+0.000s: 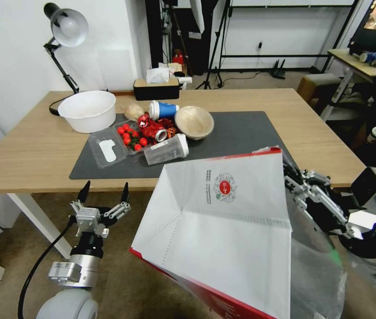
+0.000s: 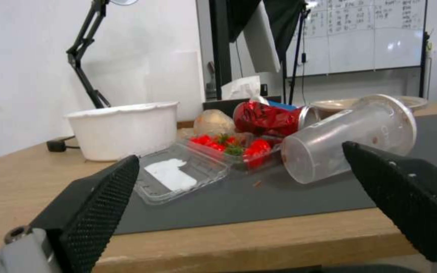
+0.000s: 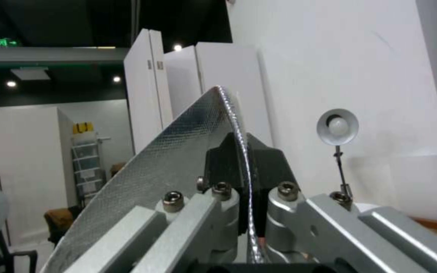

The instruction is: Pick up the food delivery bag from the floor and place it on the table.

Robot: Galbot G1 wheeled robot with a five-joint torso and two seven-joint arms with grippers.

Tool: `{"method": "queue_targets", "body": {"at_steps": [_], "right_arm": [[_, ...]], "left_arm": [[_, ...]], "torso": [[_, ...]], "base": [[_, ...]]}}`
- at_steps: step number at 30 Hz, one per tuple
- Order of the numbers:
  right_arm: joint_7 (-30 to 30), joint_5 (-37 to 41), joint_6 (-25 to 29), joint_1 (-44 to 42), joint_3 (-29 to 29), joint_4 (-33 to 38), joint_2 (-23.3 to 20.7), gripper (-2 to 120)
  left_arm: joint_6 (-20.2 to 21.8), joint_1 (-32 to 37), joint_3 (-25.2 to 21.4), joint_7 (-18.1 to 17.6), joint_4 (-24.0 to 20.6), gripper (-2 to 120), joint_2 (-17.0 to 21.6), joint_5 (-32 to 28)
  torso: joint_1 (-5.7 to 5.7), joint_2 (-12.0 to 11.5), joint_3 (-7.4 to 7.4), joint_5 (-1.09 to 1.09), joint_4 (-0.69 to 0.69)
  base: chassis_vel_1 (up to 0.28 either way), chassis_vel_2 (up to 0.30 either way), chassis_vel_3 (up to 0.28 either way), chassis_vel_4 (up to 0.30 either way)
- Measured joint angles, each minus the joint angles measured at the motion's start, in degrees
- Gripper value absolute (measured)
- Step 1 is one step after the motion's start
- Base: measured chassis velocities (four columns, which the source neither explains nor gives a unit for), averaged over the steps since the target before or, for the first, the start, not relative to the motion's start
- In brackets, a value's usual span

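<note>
The food delivery bag (image 1: 223,239), white with red edges and a round red logo, hangs tilted in the air in front of the table's near edge, above the floor (image 1: 130,274). My right gripper (image 1: 290,173) is shut on its upper right rim. In the right wrist view the black fingertips (image 3: 269,163) pinch the silver foil edge of the bag (image 3: 178,151). My left gripper (image 1: 103,191) stands open and empty, just below the table (image 1: 28,150) edge, left of the bag. Its textured pads (image 2: 102,204) frame the cluttered tabletop (image 2: 16,182).
On the dark mat (image 1: 241,133) lie a clear clamshell of red fruit (image 1: 128,137), a clear cup (image 1: 166,149), a crushed red can (image 1: 154,129), a blue cup (image 1: 163,109) and a wooden bowl (image 1: 194,122). A white bowl (image 1: 87,110), lamp (image 1: 66,31) and tissue box (image 1: 156,86) stand behind.
</note>
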Motion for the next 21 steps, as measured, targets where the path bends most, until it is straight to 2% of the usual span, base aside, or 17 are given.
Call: {"method": "queue_targets", "body": {"at_steps": [6,21], "right_arm": [[4.2,1.8,0.8,1.9,-0.2,0.5,-1.5,0],[20.7,7.3,3.5,12.0,-4.3,0.6,-4.3,0]], "left_arm": [[0.1,0.2,0.0,-0.4,-0.1,100,0.0,-0.1],[0.2,0.5,0.0,-0.8,-0.3,100,-0.3,0.0]], "torso": [[-0.03,-0.1,-0.04,0.0,-0.01],[-0.08,-0.2,-0.11,0.0,-0.01]], "base": [[0.0,0.0,0.0,0.0],[0.0,0.0,0.0,0.0]]}}
